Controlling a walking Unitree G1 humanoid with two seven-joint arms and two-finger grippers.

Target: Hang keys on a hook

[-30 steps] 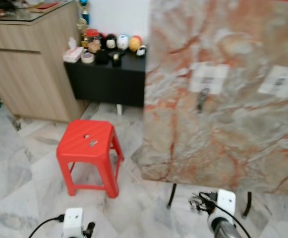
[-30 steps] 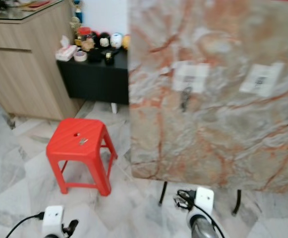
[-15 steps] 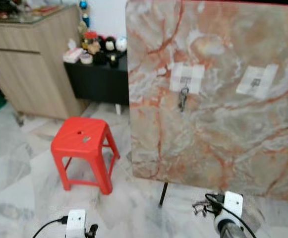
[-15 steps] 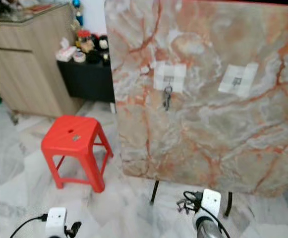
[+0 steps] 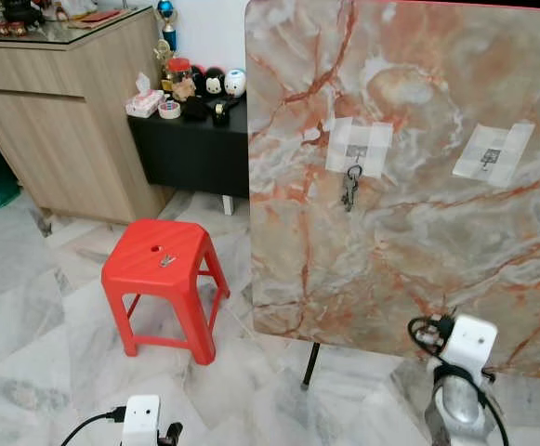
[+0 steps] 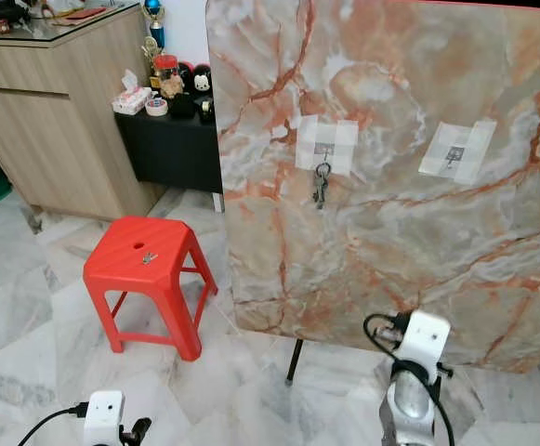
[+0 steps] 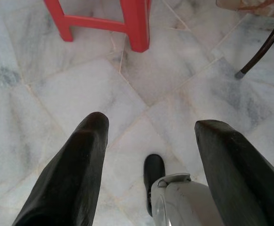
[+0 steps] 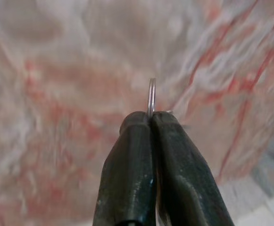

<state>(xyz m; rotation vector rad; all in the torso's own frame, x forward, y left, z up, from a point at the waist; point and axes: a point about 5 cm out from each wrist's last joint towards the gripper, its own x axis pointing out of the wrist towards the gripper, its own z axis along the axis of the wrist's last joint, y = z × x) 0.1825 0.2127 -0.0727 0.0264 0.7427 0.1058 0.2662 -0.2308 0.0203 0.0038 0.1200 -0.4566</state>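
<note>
Marble-patterned board (image 5: 409, 232), smooth, orange-veined; 2 white paper-like patches (image 5: 359, 147). Glossy red plastic stool (image 5: 163, 279). Polished marble floor (image 5: 28, 316). Wood-grain cabinet (image 5: 65, 121). Thin metal key ring (image 8: 151, 98).

Before us on the right stands a large marble-patterned upright board (image 5: 409, 177), with a bunch of metal keys (image 5: 349, 189) hanging on its left taped hook (image 5: 356, 149) and a second taped hook (image 5: 490, 155) further right. Left of the board sits a red plastic stool (image 5: 163, 279); behind it a black low cabinet (image 5: 190, 149), and far left a wooden counter (image 5: 56, 102).
</note>
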